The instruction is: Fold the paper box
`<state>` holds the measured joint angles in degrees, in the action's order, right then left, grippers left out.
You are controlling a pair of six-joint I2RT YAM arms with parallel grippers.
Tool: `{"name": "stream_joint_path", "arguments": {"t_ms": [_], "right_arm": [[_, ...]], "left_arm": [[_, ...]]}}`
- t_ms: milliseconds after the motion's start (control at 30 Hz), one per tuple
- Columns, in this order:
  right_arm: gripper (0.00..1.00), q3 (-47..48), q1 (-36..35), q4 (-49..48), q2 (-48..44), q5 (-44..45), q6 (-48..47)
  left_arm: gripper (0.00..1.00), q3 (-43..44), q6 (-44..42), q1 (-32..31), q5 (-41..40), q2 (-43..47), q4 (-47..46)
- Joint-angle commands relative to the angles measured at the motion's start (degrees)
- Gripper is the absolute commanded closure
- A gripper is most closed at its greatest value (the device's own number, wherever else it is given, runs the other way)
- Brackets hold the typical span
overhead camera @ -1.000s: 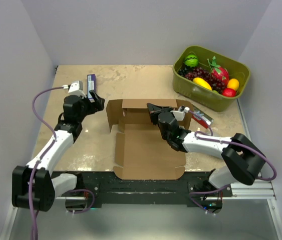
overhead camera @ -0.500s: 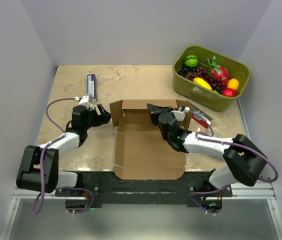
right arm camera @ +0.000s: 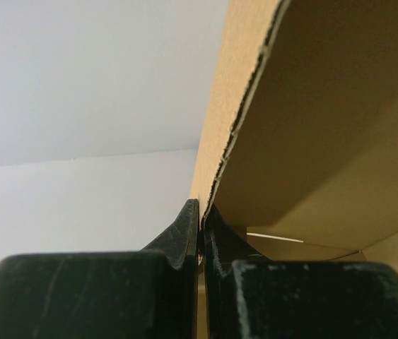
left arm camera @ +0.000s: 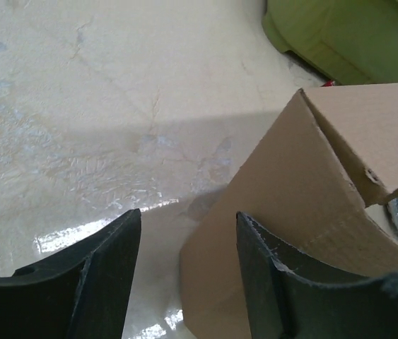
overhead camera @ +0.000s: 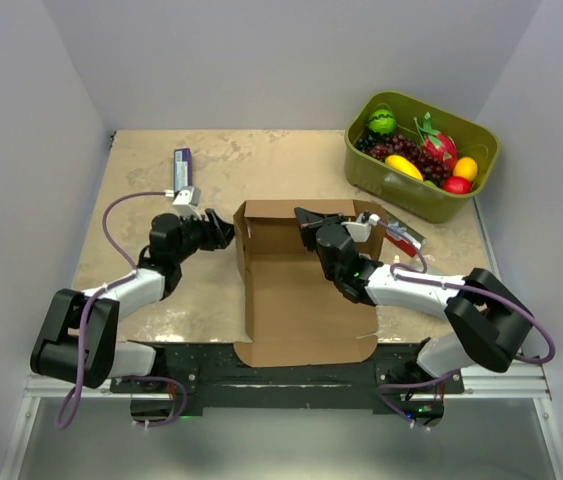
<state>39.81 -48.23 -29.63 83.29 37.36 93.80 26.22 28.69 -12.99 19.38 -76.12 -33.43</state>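
The brown paper box lies in the middle of the table with its back wall and left side wall standing up. My right gripper is shut on the top edge of the back wall; in the right wrist view its jaws pinch the cardboard. My left gripper is low at the box's outer left side, near the back corner. In the left wrist view it is open, and the box's corner stands between and beyond its fingers.
An olive-green bin of toy fruit stands at the back right, also seen in the left wrist view. A purple bar lies at the back left. A red packet lies just right of the box.
My left arm has swung right and down to the box's left side, its jaws narrowing. The left flap, already standing before, now stands a little further right. The right gripper has kept its hold.
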Motion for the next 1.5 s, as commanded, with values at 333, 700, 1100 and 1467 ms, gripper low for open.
{"name": "stream_joint_path", "arguments": {"t_ms": [333,700,1100,1467], "right_arm": [[1.00,-1.0,-0.3,5.1,1.9,1.3,-3.2],[1.00,-1.1,-0.3,5.1,1.7,1.6,-3.0],[1.00,-1.1,-0.3,5.5,0.6,2.3,-2.9],[1.00,-1.4,-0.3,5.7,0.9,2.5,-2.6]], "left_arm": [[0.42,0.1,-2.3,-6.2,1.0,-1.3,-8.5],[0.33,-2.1,-3.0,-7.5,-7.4,3.8,-4.0],[0.22,-14.4,4.2,-8.3,-12.5,27.3,11.8],[0.28,-22.6,5.4,-9.0,-7.0,43.5,19.8]]}}
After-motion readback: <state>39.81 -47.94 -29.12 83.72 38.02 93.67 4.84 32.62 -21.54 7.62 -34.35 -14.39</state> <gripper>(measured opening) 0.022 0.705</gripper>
